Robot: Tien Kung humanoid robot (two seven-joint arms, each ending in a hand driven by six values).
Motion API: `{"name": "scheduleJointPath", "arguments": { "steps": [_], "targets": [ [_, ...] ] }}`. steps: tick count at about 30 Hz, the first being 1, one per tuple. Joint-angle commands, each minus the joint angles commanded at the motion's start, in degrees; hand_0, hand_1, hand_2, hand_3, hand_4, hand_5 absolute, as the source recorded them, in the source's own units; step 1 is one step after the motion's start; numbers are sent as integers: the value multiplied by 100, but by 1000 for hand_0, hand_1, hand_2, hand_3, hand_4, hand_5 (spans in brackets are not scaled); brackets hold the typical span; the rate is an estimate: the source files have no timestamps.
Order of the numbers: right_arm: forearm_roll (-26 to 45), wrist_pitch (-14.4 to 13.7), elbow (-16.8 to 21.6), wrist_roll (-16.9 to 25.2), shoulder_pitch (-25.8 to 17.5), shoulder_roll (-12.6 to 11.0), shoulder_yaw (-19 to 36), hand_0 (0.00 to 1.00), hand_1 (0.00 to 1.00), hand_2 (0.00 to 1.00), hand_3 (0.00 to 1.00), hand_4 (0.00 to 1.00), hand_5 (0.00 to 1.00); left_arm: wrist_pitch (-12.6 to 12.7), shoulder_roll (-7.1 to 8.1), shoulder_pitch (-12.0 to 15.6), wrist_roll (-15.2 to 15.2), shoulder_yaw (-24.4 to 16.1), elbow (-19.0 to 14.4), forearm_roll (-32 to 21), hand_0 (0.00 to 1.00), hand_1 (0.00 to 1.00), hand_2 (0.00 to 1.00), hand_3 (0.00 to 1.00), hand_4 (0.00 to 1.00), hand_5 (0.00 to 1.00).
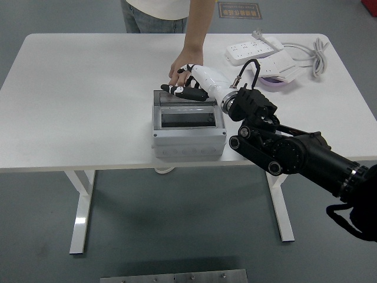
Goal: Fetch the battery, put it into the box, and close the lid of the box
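— Can you see inside the box point(188, 125)?

— Only a dark opening; I can't make out the battery. My robot hand point(187, 88) covers the lid's far edge and part of the person's hand point(182, 66) behind it.

— The person?

— Cut off at the top edge.

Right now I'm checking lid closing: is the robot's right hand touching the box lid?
Touching. The head view shows the right hand lying with its fingers on the clear lid.

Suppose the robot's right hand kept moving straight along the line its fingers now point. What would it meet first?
The right hand points left over the box's rear edge. Its fingertips sit by the clear lid; beyond that, only bare table shows, though depth is unclear.
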Motion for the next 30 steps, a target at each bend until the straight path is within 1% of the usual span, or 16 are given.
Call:
{"name": "scheduleJointPath", "arguments": {
  "steps": [11, 12, 17, 18, 23, 24, 29, 30],
  "targets": [
    [-50, 2, 35, -64, 24, -14, -25, 424, 428, 557, 786, 998, 998, 16, 5, -10, -9, 3, 0, -1, 656, 692, 546, 531, 336, 2],
    [-54, 3, 40, -72, 22, -16, -29, 407, 424, 559, 785, 998, 998, 17, 4, -10, -11, 5, 0, -5, 656, 692, 545, 531, 336, 2],
    [-86, 23, 78, -131, 6, -29, -55, 407, 424, 559, 785, 998, 998, 23, -1, -8, -17, 11, 0, -19, 656, 692, 545, 531, 336, 2],
    [-91, 26, 83, -139, 2, -33, -60, 382, 406, 547, 782, 997, 998, 25, -1, -8, -18, 11, 0, -21, 657, 693, 545, 531, 336, 2],
    [-134, 47, 128, -198, -22, -55, -66, 382, 406, 547, 782, 997, 998, 33, -8, 1, -17, 9, -2, -26, 657, 693, 545, 531, 336, 2],
    [-142, 49, 132, -207, -25, -57, -66, 352, 382, 506, 749, 996, 998, 33, -9, 2, -16, 8, -2, -25, 656, 692, 546, 531, 335, 2],
    [-153, 42, 144, -227, -36, -64, -64, 352, 382, 506, 749, 996, 998, 34, -13, -1, -19, 12, -1, -32, 656, 692, 546, 531, 335, 2],
    [-150, 44, 144, -231, -38, -65, -66, 309, 339, 472, 720, 991, 998, 34, -13, -2, -19, 11, -1, -31, 656, 692, 546, 530, 334, 2]
  ]
}}
